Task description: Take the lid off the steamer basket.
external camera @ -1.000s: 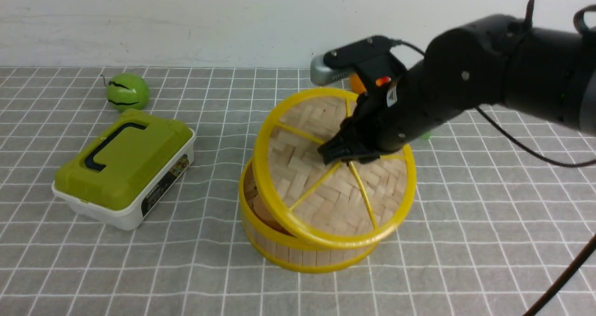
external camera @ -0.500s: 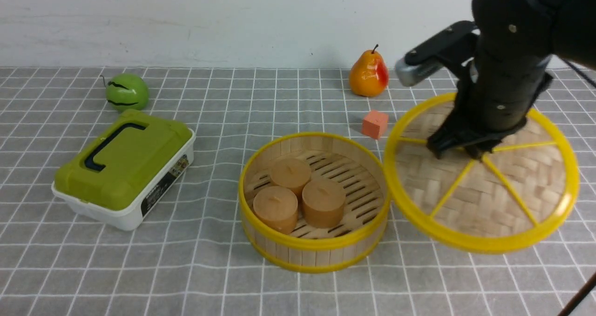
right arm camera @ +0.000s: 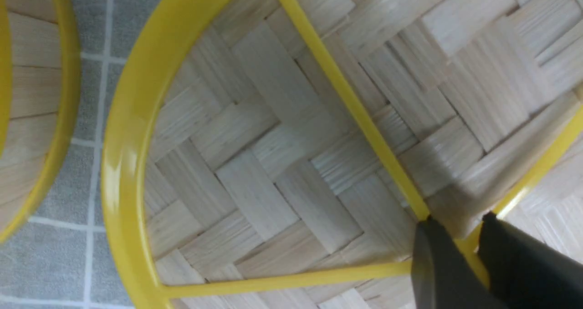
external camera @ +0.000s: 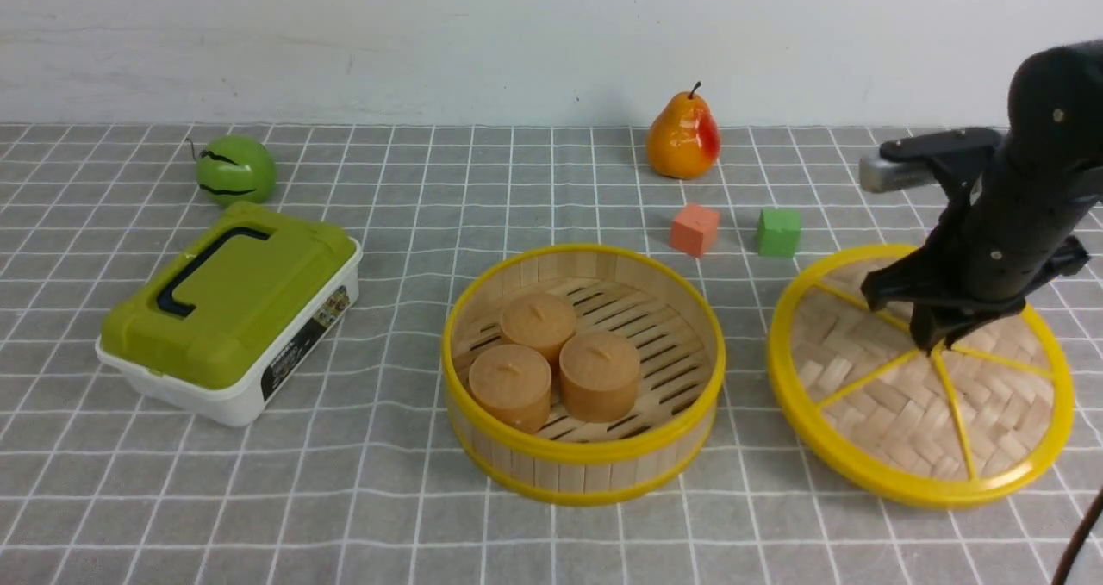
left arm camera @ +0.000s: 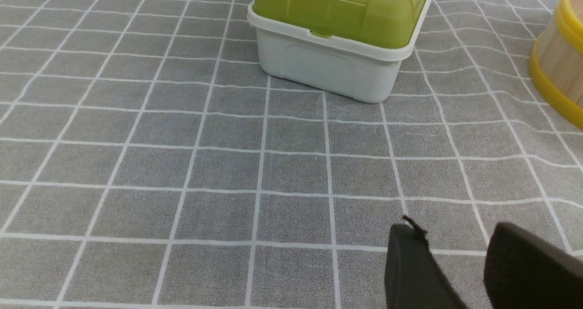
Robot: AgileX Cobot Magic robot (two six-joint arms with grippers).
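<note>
The right jaws (right arm camera: 455, 222) are closed on the centre of the bamboo steamer lid (external camera: 922, 395), at the place where its yellow spokes (right arm camera: 350, 104) come together. I think this place is chosen because the lid is wide and round, so a grip in the middle lets the weight hang evenly around the jaws.

The lid is below the right jaws, low at the desk (external camera: 379, 499). Whether its rim touches the cloth, I cannot tell. It is apart from the bamboo steamer basket (external camera: 586, 473), which stands to the left of the right jaws, open at the top. This side place probably serves to keep the basket's mouth free; inside it, three light-brown round buns (external camera: 599, 374) can be seen. The green cube (external camera: 779, 232) is behind the lid and does not seem to be under it.

The left jaws (left arm camera: 448, 259) stand apart with nothing between them; the green-lidded white box (external camera: 233, 309) is beyond them. It seems one arm is sufficient for this work. The lid is already off, so what remains is probably to set it down, if it is not down yet, and release the jaws gently, because a quick opening could drag it by the spokes.
</note>
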